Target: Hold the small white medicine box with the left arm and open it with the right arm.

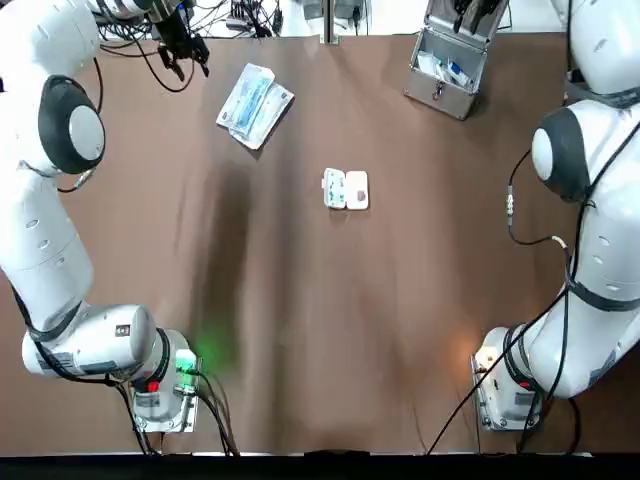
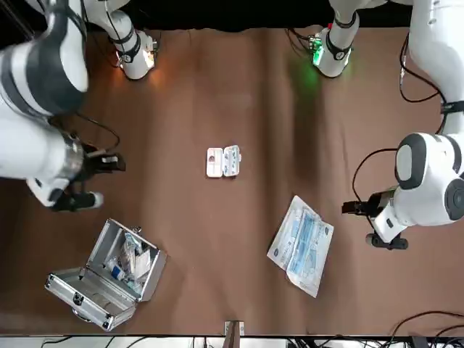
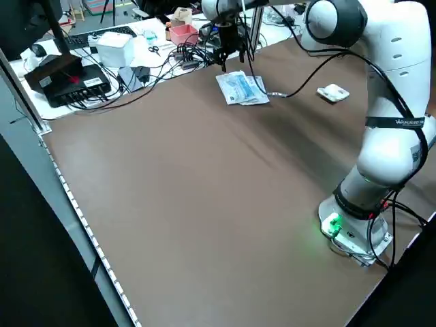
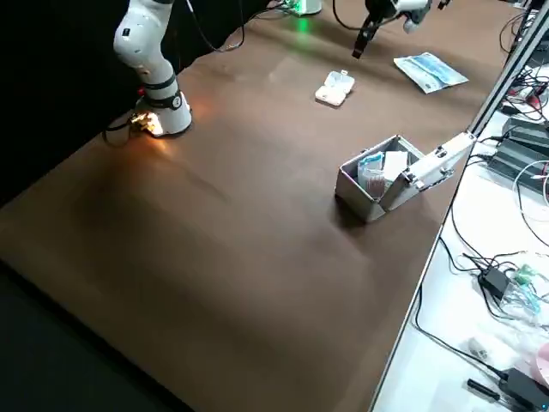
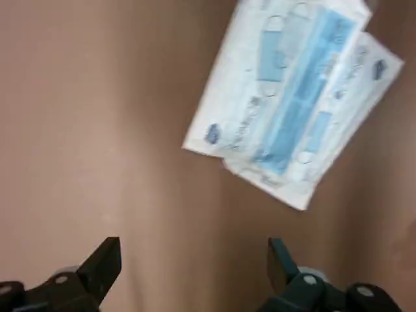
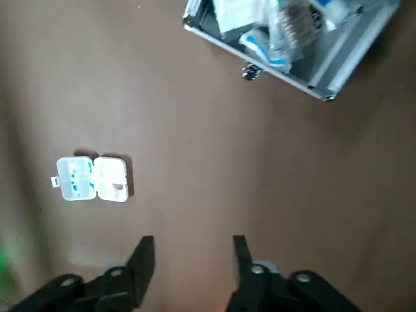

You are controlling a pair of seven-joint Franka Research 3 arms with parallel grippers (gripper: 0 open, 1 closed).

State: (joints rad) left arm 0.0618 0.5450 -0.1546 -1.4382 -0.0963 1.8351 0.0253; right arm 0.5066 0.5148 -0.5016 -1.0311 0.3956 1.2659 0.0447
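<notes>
Med box point(image 1: 346, 189): lying open, bench point(image 1: 300, 330) centre.
L gripper point(image 5: 193, 252): hovering open, far-left corner.
R gripper point(image 6: 193, 250): hovering open, far-right corner.

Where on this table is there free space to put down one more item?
The widest bare patch is the near half of the table, from the medicine box back to the robot's edge. Both sides of the box are bare too. The far edge is crowded: mask packets beside the open left gripper, metal case near the open right gripper.
</notes>
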